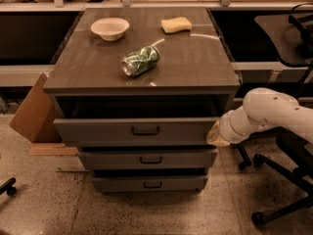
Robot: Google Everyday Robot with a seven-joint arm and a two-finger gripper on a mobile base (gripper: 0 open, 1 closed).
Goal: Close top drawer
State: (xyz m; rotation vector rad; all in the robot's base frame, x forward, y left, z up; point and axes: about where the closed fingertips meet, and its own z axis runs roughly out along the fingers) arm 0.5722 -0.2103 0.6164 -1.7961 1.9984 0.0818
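Observation:
The top drawer is a wide grey drawer with a dark pull handle at its centre. It still stands well out from the cabinet, with a dark gap above its front panel. My gripper is at the right end of the drawer front, pressed against its right edge. The white arm comes in from the right.
Two shallower grey drawers sit below. On the cabinet top lie a crushed green can, a white bowl and a yellow sponge. A cardboard piece leans at the left. An office chair base stands at the right.

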